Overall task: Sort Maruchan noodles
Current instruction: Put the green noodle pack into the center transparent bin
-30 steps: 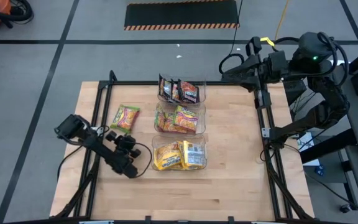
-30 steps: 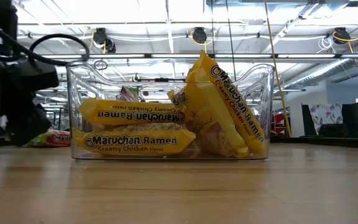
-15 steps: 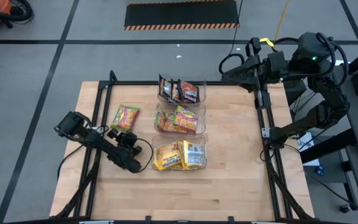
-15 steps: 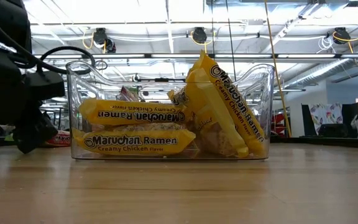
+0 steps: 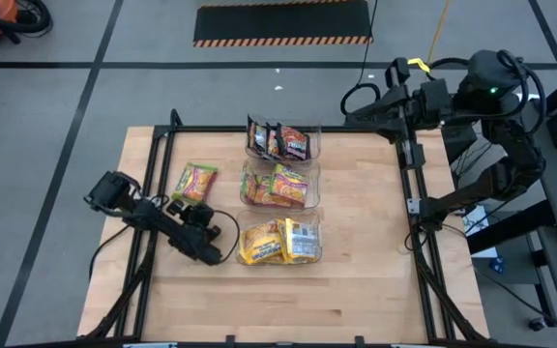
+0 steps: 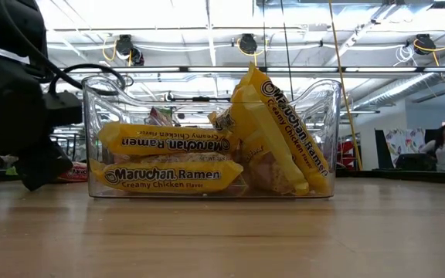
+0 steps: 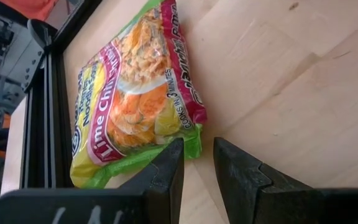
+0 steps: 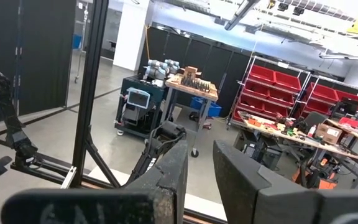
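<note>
Glossy flat packet [image 7: 135,99] lain loose on wooden counter [image 5: 356,271].
Left gripper [image 7: 196,163] narrow, empty, just beside it; clear bins [image 5: 280,240] near.

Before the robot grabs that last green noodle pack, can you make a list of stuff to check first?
1. Loose green packet lies flat on the table, apart from the bins: ok.
2. Left gripper points at the packet's near end, nothing between its fingers: ok.
3. Gripper lined up with the packet: not ok, in the left wrist view the packet lies mostly left of the gap between the fingers.
4. Middle bin holds the matching green packs and seems to have room: ok.
5. Right gripper waits off the table's far right corner, out of the way: ok.
6. Whether the fingers can spread wide enough for the packet: cannot tell.
</note>
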You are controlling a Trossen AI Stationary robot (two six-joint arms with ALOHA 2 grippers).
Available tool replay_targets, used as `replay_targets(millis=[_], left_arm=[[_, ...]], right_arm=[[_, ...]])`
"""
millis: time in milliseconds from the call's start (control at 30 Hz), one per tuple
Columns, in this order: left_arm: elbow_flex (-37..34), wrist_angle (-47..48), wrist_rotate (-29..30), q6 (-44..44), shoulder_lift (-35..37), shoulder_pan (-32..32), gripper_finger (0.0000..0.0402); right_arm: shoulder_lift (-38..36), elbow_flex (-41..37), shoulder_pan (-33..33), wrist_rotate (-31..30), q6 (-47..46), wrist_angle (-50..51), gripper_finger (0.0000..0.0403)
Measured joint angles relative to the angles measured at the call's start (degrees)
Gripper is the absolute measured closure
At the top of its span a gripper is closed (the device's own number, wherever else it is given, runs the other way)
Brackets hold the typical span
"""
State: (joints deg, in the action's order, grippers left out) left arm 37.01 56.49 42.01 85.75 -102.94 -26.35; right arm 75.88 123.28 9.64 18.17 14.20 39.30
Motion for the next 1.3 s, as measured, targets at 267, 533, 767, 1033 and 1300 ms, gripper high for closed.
replay_targets(millis=[267, 533, 767, 1033, 1300], left_arm=[[0.0, -2.3, 0.0, -6.1, 0.2, 2.2, 0.0307], [0.0, -3.1, -0.7, -8.4, 0.3, 4.1, 0.0307], [0.0, -3.1, -1.5, -8.1, 0.4, 4.6, 0.0311], [0.0, -3.1, -1.4, -8.0, 0.4, 4.6, 0.0386], [1.6, -0.1, -1.8, -9.7, 1.8, 4.7, 0.0398]], right_arm=[[-0.5, 0.0, 0.0, 0.0, -1.7, 0.0, 0.0332], [-1.0, 0.0, 0.0, 0.0, -2.3, 0.0, 0.0332], [-1.0, 0.0, 0.0, 0.1, -3.0, -0.3, 0.0332], [-1.0, 0.0, 0.0, 0.1, -3.0, -0.4, 0.0332], [-1.0, 0.0, 0.0, 0.1, -3.0, -0.4, 0.0332]])
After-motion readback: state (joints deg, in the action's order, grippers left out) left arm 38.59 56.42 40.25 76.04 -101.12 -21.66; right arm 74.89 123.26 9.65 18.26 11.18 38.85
